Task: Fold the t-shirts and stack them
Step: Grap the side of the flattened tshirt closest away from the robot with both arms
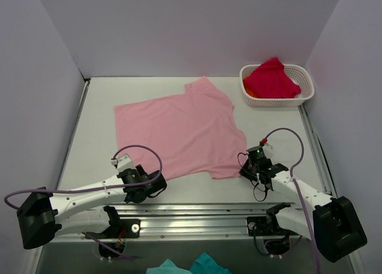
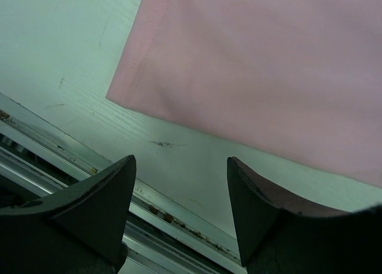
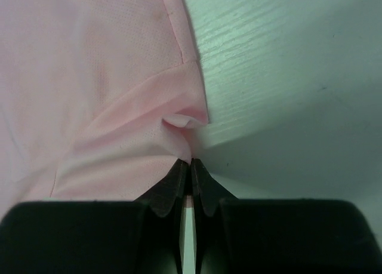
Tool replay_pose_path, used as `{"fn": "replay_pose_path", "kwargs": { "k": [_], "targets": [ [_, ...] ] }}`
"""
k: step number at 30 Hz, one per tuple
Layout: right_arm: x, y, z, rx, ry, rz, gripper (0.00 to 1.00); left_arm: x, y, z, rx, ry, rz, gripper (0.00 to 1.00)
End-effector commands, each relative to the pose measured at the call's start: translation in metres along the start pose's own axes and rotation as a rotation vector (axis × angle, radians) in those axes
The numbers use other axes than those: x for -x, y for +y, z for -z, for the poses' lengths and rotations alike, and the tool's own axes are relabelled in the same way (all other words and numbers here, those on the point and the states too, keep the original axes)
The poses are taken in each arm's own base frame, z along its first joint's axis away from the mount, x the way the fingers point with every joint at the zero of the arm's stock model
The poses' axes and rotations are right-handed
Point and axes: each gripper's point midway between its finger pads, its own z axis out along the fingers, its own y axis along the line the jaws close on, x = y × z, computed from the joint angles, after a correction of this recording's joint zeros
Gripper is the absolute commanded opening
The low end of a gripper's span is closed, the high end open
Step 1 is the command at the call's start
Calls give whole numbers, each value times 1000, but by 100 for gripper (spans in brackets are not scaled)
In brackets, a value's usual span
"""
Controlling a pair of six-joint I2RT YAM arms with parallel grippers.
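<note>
The light pink t-shirt [image 1: 179, 131] lies spread flat in the middle of the table. My right gripper [image 1: 245, 168] is at its near right edge; the right wrist view shows the jaws [image 3: 191, 162] shut on a puckered fold of the pink fabric [image 3: 89, 77]. My left gripper [image 1: 159, 182] is open and empty just off the shirt's near left corner; in the left wrist view its fingers [image 2: 181, 163] frame bare table below the pink hem [image 2: 268, 59]. The crimson red t-shirt [image 1: 271, 80] lies crumpled in the basket.
The white lattice basket [image 1: 305, 96] stands at the back right corner. Metal rails [image 1: 197, 217] run along the near table edge between the arm bases. Teal cloth [image 1: 185, 267] shows below the table edge. White walls enclose three sides.
</note>
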Motion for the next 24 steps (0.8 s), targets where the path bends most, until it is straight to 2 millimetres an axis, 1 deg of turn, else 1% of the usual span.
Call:
{"fn": "replay_pose_path", "kwargs": {
  "k": [1,2,8,11,12,15,18,19,21,24],
  "targets": [
    [9,6,3,32,-11,22,0,-1,-1,5,30,17,4,71],
    [11,4,3,30,-16,11,0,-3,1,3,49,20,-11,68],
    [28,-3,4,24,-60,-57,0,-7,-1,3,77,27,-15,68],
    [33,-3,3,15,-67,-63,0,-8,-1,3,73,29,-11,73],
    [36,-3,2,13,-73,-72,0,-9,-1,3,72,31,-5,77],
    [42,-4,1,9,-79,-83,0,-10,-1,1,62,34,-3,79],
    [44,-7,-1,-2,-75,-99,0,-11,-3,1,55,37,-12,79],
    [53,-7,-2,4,-99,-115,0,-12,-4,0,53,39,-13,79],
    [59,-8,-3,4,-105,-121,0,-14,-3,-1,61,42,-23,79],
    [70,-7,0,16,-111,-134,0,-17,-3,-2,64,47,-35,75]
  ]
}}
